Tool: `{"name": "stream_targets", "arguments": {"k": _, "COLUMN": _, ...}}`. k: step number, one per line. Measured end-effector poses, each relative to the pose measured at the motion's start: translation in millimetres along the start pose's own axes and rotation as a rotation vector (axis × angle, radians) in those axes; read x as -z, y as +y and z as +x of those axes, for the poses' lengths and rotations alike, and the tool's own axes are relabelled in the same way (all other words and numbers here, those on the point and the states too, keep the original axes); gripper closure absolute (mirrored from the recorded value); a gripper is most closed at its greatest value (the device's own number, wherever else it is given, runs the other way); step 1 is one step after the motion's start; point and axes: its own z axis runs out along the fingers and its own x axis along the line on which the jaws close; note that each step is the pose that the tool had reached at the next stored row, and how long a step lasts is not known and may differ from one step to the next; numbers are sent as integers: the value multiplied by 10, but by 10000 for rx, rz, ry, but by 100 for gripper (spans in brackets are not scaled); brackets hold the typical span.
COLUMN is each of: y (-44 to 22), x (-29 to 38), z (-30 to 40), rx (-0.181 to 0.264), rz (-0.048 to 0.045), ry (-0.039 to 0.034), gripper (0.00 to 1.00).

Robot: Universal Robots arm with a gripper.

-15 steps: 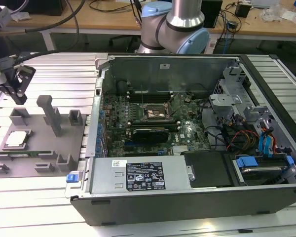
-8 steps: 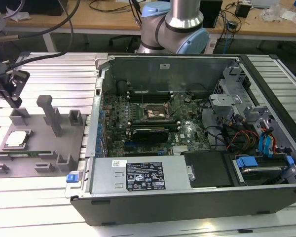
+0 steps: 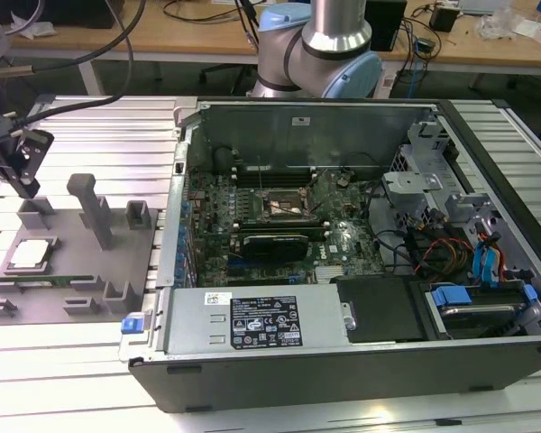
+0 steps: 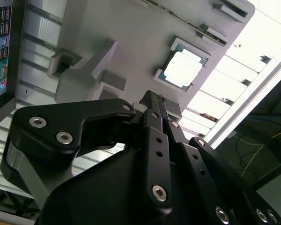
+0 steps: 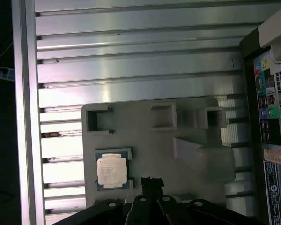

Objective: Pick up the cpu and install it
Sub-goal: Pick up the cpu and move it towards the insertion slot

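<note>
Well, at the exterior view's left the gripper (image 3: pixel 25 188) hangs over the grey tray (image 3: pixel 68 236), its fingers pressed together on nothing. The cpu (image 3: pixel 29 254) lies flat in its pocket on that tray, silver top up, near the fingertips, untouched

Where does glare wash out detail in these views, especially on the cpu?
Second wrist view: the table slats beside the grey tray blow out to white, and the cpu top looks washed pale. First wrist view: bright bands on the slats, cpu evenly lit. Exterior view: near slats glare white.
</note>
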Motion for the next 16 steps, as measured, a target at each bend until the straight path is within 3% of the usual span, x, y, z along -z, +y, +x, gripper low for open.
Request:
{"name": "stream_targets", "arguments": {"k": 6, "y": 0, "x": -2, "z": 1, "rx": 0, "rz": 0, "ry": 0, "gripper": 89}}
{"name": "stream_targets", "arguments": {"k": 16, "y": -11, "x": -38, "z": 120, "rx": 0, "rz": -2, "ry": -3, "gripper": 89}}
